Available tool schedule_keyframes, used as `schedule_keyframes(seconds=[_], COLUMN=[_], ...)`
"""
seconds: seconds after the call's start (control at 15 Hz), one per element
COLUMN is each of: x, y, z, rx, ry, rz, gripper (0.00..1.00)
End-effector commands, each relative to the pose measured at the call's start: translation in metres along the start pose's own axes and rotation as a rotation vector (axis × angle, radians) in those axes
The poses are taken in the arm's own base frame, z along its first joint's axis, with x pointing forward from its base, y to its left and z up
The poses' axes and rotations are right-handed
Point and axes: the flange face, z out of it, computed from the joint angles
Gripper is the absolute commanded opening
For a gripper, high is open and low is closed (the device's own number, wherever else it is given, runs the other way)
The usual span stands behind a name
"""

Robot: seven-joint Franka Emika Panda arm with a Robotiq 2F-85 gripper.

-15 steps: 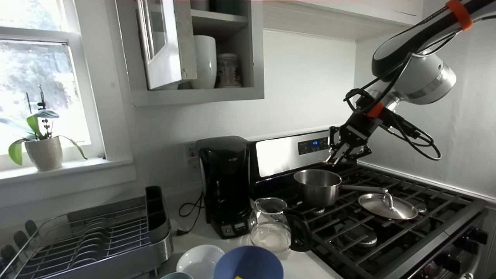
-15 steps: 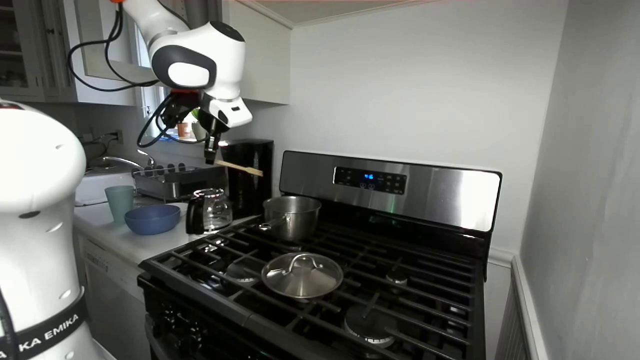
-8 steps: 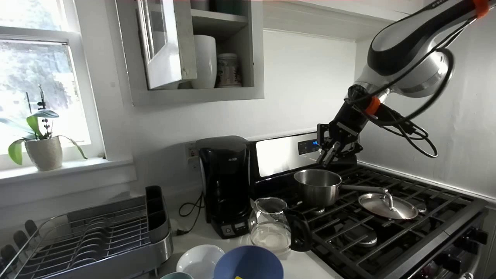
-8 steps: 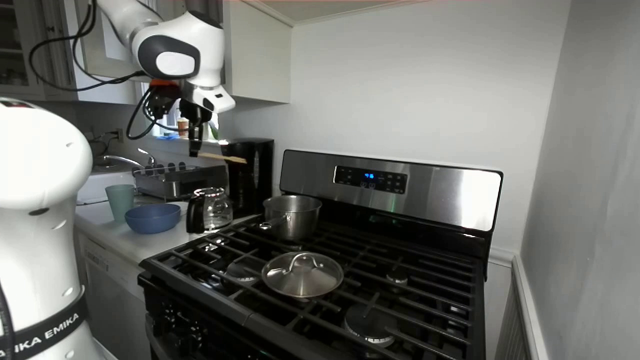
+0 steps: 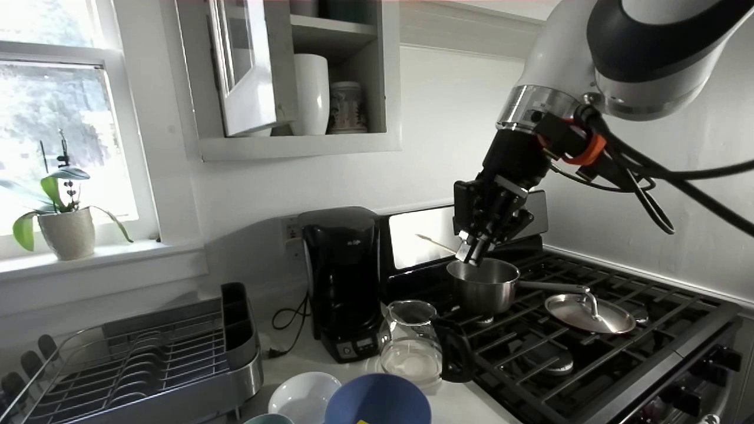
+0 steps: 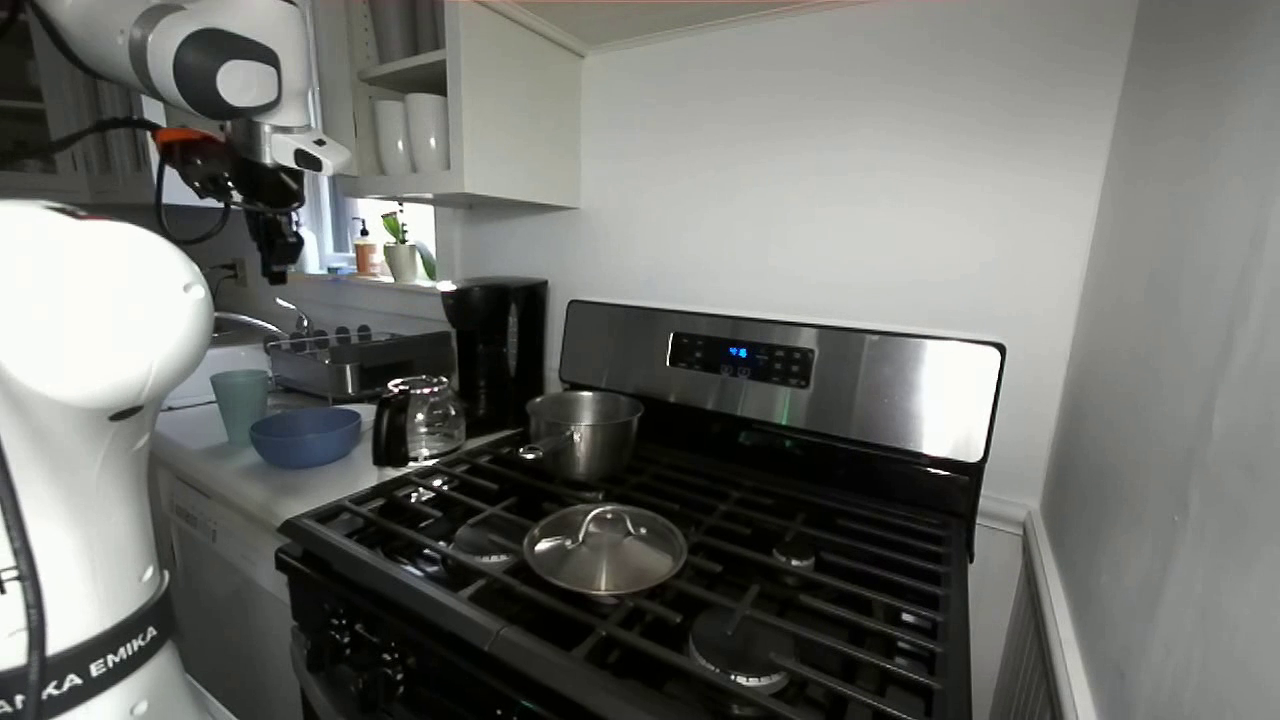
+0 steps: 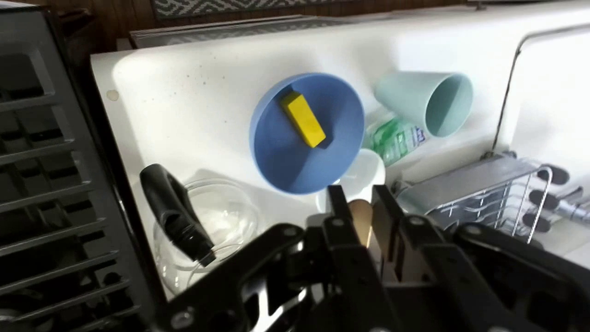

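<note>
Wooden utensil (image 7: 362, 213) grasped in the black fingers (image 7: 339, 205), one on either flank; a slim piece, so they stand close together, presumably for a firm hold. In an exterior view its free end juts sideways past them. Place: in the air, higher than the blue bowl (image 7: 295, 171), my landmark on the worktop (image 7: 184, 106). Exact kind of tool unclear.

Yellow block (image 7: 303, 119) inside the blue bowl, lying within the curve; wall likely stops it sliding off. Just beside the bowl: white bowl (image 5: 300, 397) and a green-printed packet (image 7: 392, 138), the packet between bowl and pale green cup (image 7: 408, 93). Cup upright, mouth up, on the side of the bowl away from the gas stove (image 6: 870, 400).

Glass carafe (image 6: 435, 425) near the bowl, on its stove side, black handle (image 7: 177, 216) turned outward, perhaps for easy lifting. Dish rack (image 6: 400, 360) beyond the white bowl as reckoned from the blue one. Coffee maker (image 5: 341, 247) behind bowl and carafe, likely the carafe's home, hence the two so close.

Well apart from the bowl, on the stove: saucepan (image 6: 600, 445), uncovered, and a lid (image 6: 600, 565) set down separately, loop up, probably easier to pick up so. Farthest from the bowl: potted plant (image 5: 68, 235) on the window sill (image 5: 147, 250), presumably for daylight.
</note>
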Motion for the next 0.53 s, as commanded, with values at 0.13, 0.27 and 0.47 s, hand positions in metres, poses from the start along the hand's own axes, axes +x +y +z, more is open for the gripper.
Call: schedule_keyframes(seconds=[0.13,0.27,0.47], x=[-0.04,-0.045,-0.039], y=[-0.046,-0.05,-0.048], z=[0.051,0.075,0.109], rx=[-0.08,-0.125,-0.202], ry=[-0.11,-0.141,-0.159], rz=[-0.282,-0.359,-0.423], gripper=[0.05,0.05,0.05])
